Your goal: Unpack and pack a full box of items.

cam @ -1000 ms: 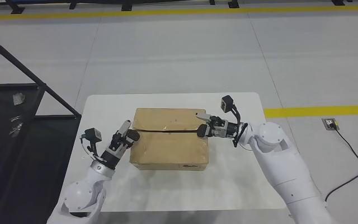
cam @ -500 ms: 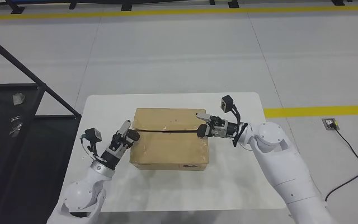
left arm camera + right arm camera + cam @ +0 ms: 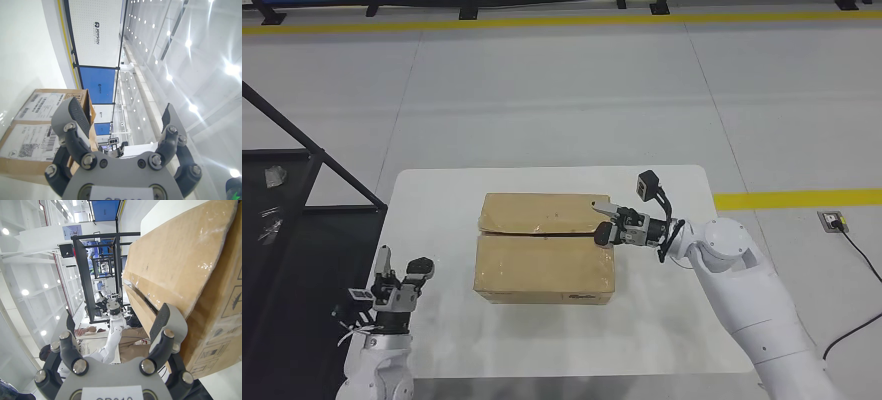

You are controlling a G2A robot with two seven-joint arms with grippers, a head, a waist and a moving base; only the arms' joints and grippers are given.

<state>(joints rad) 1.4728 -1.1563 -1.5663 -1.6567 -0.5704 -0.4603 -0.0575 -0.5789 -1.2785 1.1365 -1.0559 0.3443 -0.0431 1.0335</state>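
Box point(image 3: 545, 247): stood closed at the middle of the white tabletop point(image 3: 662, 330); brown cardboard, both top flaps down; showed a dark seam point(image 3: 542, 231) gaping slightly between them; carried clear tape point(image 3: 213, 220) glinting along a flap edge; bore white shipping labels point(image 3: 36, 123) on the end facing the left arm.
Right gripper point(image 3: 599, 221): hung at the box's right end, level with the seam; jaws spread wide, gripping nothing; rested one finger point(image 3: 160, 321) against the flap edge just beside the gap, with the other in open air.
Left gripper point(image 3: 400, 264): hovered at the tabletop's left edge, toward the front, well apart from the box; jaws wide and empty; angled upward, with the labelled end of the box off to one side.
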